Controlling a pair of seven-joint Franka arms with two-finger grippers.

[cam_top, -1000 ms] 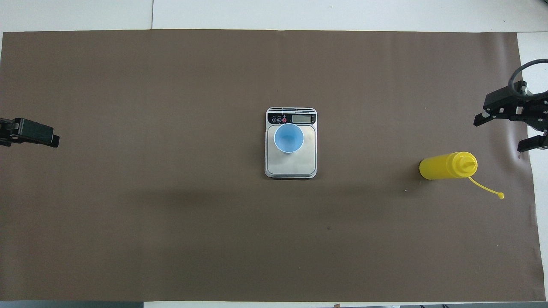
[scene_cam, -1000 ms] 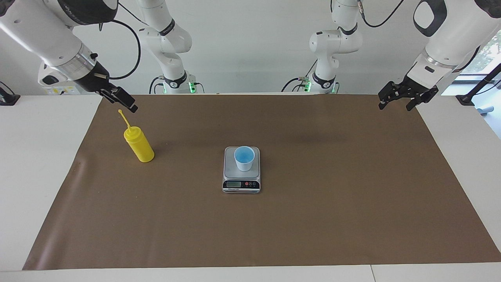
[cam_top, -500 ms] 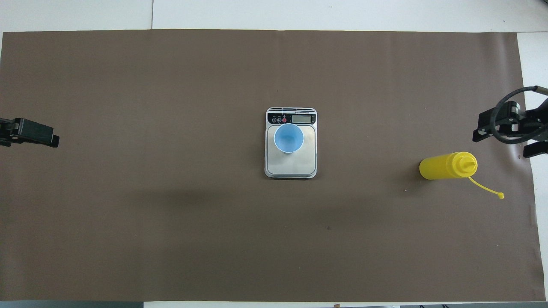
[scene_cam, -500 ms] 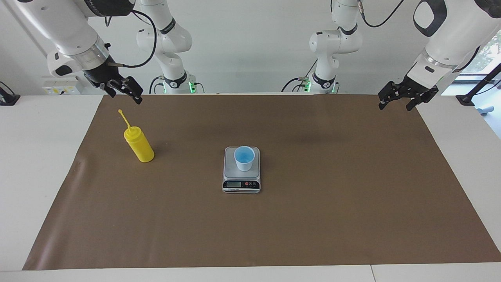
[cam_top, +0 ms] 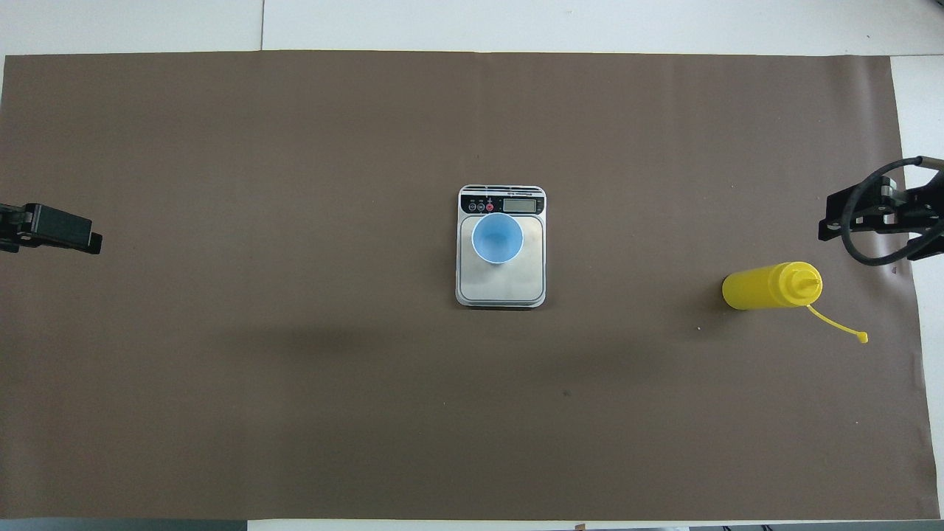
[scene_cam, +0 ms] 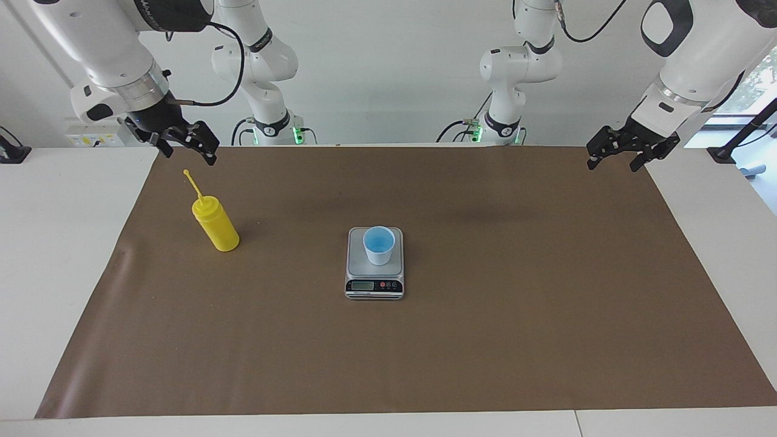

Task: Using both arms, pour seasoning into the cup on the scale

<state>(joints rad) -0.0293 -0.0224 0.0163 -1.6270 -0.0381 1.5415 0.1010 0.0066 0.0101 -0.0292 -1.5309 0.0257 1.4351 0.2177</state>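
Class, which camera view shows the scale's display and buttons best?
The facing view: the scale shows its front panel unobstructed, nearest the camera. In the overhead view the cup rim overlaps the panel's edge.

Bright, even light from above, both views sharp. Soft, faint shadows smudge the brown mat [scene_cam: 485, 340], one short beside the yellow squeeze bottle [scene_cam: 215, 225]. Daylight shows through a window [scene_cam: 756, 79]. No glare, no blur.

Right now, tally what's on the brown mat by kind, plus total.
Yellow squeeze bottle: 1
Light blue cup: 1, standing on the scale
Kitchen scale: 1
Total: 3
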